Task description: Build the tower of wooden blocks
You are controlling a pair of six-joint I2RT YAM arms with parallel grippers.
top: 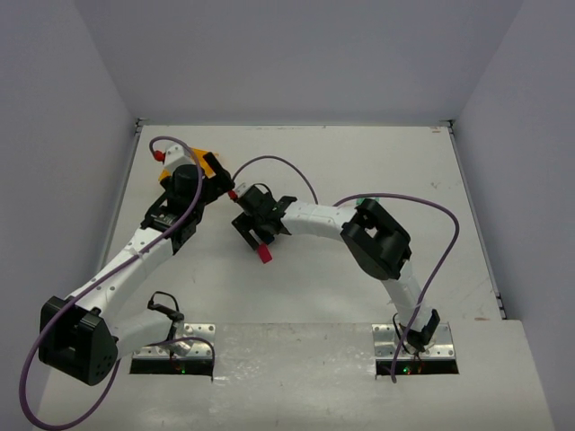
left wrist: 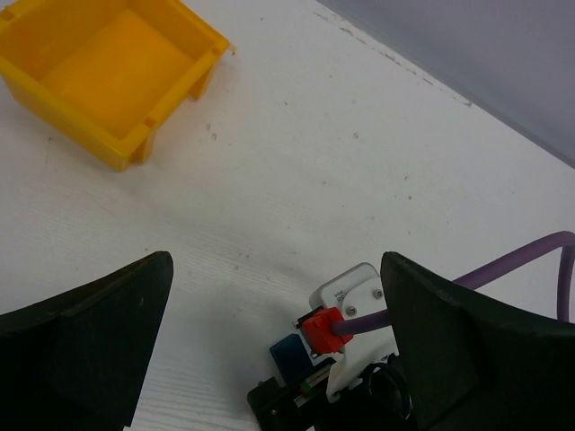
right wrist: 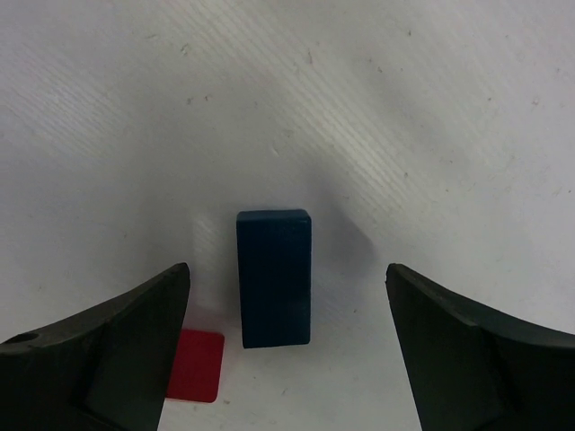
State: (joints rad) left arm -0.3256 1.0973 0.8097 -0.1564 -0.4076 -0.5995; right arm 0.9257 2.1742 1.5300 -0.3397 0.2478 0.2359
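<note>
A dark blue block (right wrist: pixel 274 277) rests on the white table, between the wide-open fingers of my right gripper (right wrist: pixel 287 274), which is lowered around it and closing. A small red block (right wrist: pixel 196 364) lies just beside it, by the left finger (right wrist: pixel 108 350); it also shows in the top view (top: pixel 264 255). In the top view my right gripper (top: pixel 252 233) covers the blue block. My left gripper (left wrist: pixel 276 269) is open and empty, next to the yellow tray (left wrist: pixel 108 63). The left wrist view shows a corner of the blue block (left wrist: pixel 289 355) under the right wrist. A green block shows partly behind my right arm in the top view.
The yellow-orange tray (top: pixel 208 162) sits at the back left, mostly under my left wrist (top: pixel 184 187), and looks empty in the left wrist view. Purple cables (top: pixel 287 166) loop over both arms. The right wrist's camera mount with a red plug (left wrist: pixel 323 330) sits close to my left gripper.
</note>
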